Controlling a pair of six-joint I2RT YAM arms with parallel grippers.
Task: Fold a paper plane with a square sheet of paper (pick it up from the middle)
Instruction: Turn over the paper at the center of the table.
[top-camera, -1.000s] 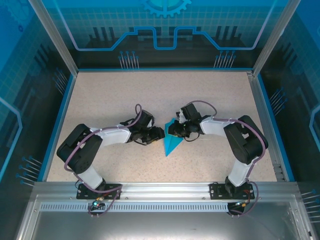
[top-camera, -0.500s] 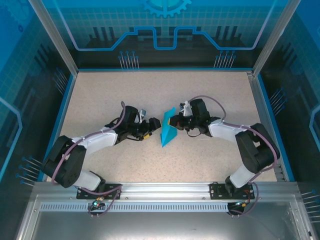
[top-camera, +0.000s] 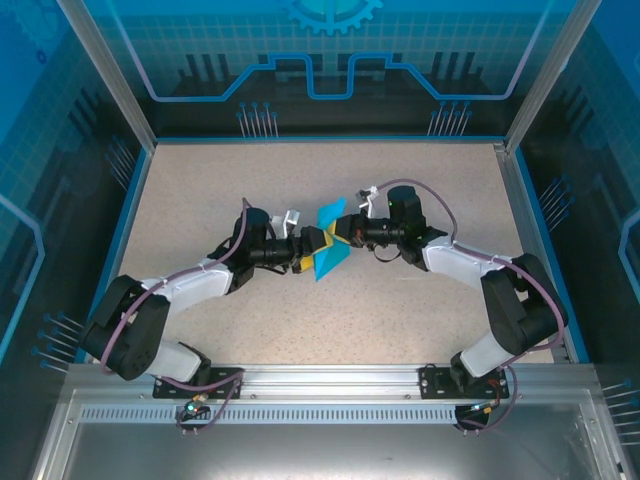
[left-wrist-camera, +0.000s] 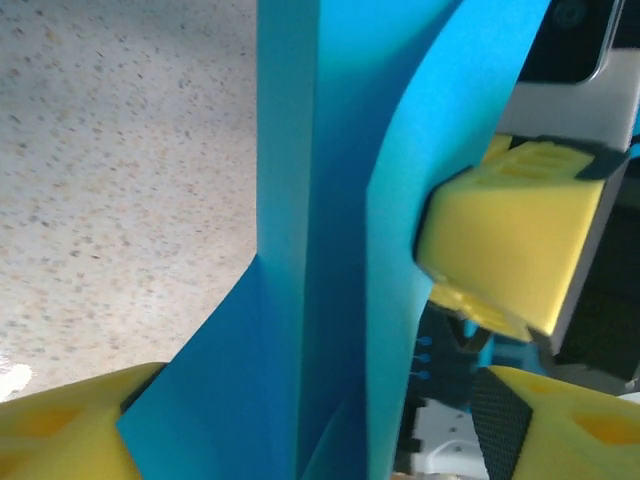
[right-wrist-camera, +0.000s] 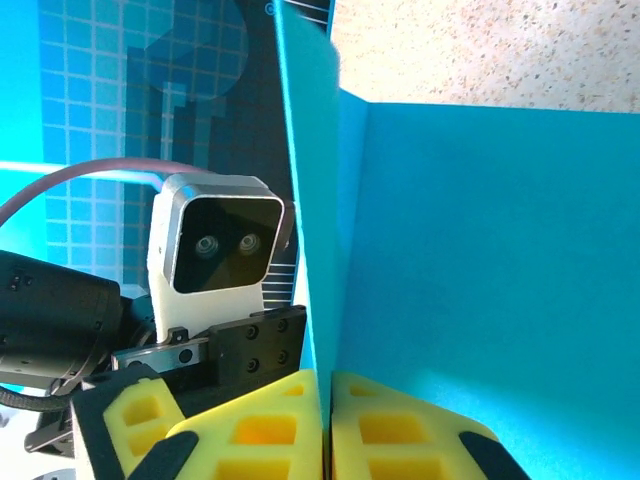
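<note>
Top external, centre frame: right pincer (top-camera: 347, 233) clamped tight on the folded paper sheet (top-camera: 326, 254), holding it up; left pincer (top-camera: 306, 249) straddles it, jaws wide; if they close off the crease, the fold skews or the sheet pulls free.

The paper plane (top-camera: 326, 256) between left gripper (top-camera: 311, 246) and right gripper (top-camera: 344, 232)
</note>
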